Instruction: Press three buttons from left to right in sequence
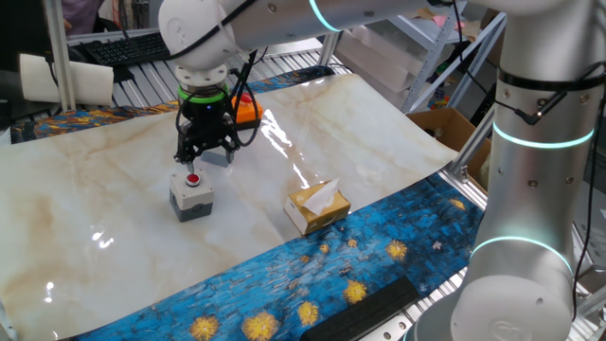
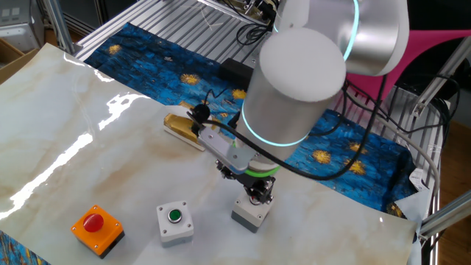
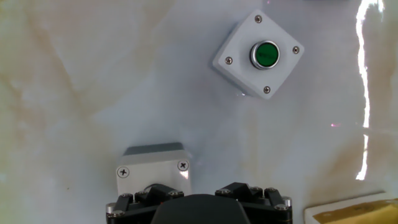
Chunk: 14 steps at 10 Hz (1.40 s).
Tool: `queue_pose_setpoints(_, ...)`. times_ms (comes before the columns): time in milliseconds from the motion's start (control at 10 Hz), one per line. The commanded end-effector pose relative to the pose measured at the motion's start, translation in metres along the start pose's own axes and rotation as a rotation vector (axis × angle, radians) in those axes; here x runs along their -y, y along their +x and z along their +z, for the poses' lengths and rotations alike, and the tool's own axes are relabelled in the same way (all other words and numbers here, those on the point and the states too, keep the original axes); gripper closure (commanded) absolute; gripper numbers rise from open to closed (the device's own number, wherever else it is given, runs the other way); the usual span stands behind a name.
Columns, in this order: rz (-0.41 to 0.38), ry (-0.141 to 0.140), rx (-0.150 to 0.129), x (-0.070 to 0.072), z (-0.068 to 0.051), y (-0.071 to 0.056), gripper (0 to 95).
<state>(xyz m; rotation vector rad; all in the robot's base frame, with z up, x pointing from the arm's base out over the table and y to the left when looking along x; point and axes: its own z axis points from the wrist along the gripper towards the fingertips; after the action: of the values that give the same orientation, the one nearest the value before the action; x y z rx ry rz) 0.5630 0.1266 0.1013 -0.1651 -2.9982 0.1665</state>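
Note:
The grey box with the red button (image 1: 191,195) stands left of centre on the marble top. My gripper (image 1: 196,159) hangs just above its red button (image 1: 192,179); no view shows if it touches it. In the other fixed view the gripper (image 2: 258,196) partly covers that box (image 2: 250,215). The grey box with the green button (image 2: 175,221) and the orange box with the red button (image 2: 97,230) stand beside it. In the hand view the green-button box (image 3: 260,55) is at the upper right, and the first grey box (image 3: 153,169) lies partly under the hand. The fingertips show above that box in one fixed view.
A tan tissue box (image 1: 317,206) lies right of the buttons, near the blue patterned cloth (image 1: 379,256); it also shows in the other fixed view (image 2: 184,129). A cardboard box (image 1: 445,128) stands beyond the table's right edge.

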Motion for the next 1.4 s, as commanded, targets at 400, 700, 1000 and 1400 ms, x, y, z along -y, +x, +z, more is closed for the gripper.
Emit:
queue_pose_setpoints(400, 0.049, -0.028, 0.002, -0.0006, 0.0012, -0.0002, 19.0)
queue_pose_setpoints(700, 0.095, -0.112, 0.008, -0.0011, 0.0011, 0.0004, 19.0)
queue_pose_setpoints(1000, 0.088, -0.119, 0.032, -0.0013, 0.0012, 0.0005, 19.0)
queue_pose_setpoints(1400, 0.088, -0.121, 0.037, -0.0015, 0.0013, 0.0006, 19.0)
